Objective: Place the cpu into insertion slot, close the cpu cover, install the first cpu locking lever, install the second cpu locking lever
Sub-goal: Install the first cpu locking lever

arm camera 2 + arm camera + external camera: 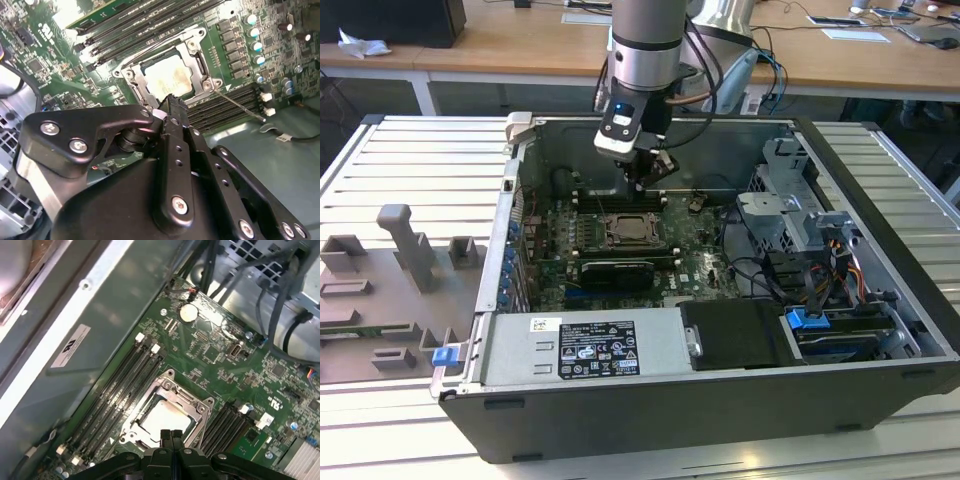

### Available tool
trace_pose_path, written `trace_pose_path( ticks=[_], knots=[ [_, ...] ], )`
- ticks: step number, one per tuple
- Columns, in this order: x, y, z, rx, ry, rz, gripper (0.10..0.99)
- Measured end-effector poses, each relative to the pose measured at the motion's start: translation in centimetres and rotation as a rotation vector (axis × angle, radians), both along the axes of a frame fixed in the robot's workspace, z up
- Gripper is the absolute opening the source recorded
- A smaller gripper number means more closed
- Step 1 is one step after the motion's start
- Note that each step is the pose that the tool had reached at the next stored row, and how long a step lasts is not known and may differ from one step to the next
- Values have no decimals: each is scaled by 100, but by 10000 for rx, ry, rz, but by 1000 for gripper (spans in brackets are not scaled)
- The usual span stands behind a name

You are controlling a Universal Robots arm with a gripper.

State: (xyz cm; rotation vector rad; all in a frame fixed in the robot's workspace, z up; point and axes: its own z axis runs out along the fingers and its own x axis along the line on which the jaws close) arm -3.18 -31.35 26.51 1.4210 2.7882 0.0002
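The cpu (167,76) lies in the insertion slot (635,232) on the green board, its pale face showing through the square opening of the cpu cover (197,60). The cover lies flat over it. A thin metal lever rod (240,106) sticks out from one socket corner, across the memory slots. My gripper (642,185) hangs just above the socket's far edge in the exterior view. Its fingers are shut together with nothing between them. In both wrist views the gripper (172,101) (170,432) sits over the socket's edge, next to the cpu (167,419) and cover (192,402).
Long black memory slots (120,385) flank the socket on both sides. A dark card (615,272) lies in front of it, with a power supply (590,350) nearer still. A drive cage with cables (800,225) fills the exterior view's right. Grey fixtures (410,250) stand on the table outside the case.
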Motion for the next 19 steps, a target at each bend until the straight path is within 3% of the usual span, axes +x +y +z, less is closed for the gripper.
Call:
trace_pose_path(
  ticks=[19],
  knots=[
    [0, 0, 0, 0, 0, 1659, 106]
  ],
)
